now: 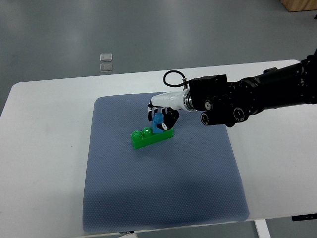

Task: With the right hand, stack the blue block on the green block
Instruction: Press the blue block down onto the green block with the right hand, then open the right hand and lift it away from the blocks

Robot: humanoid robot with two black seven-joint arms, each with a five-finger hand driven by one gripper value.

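A long green block (148,138) lies on the blue-grey mat (163,188), a little left of centre. A small blue block (159,123) stands on the green block's right part. My right hand (161,115) reaches in from the right, its fingers curled around the blue block from above. The hand hides part of the blue block, and I cannot tell whether the block is fully seated on the studs. The left arm does not show.
The mat covers the middle of a white table (44,148). Two small clear squares (105,61) lie on the floor beyond the table's far edge. A wooden corner (299,5) shows at the top right.
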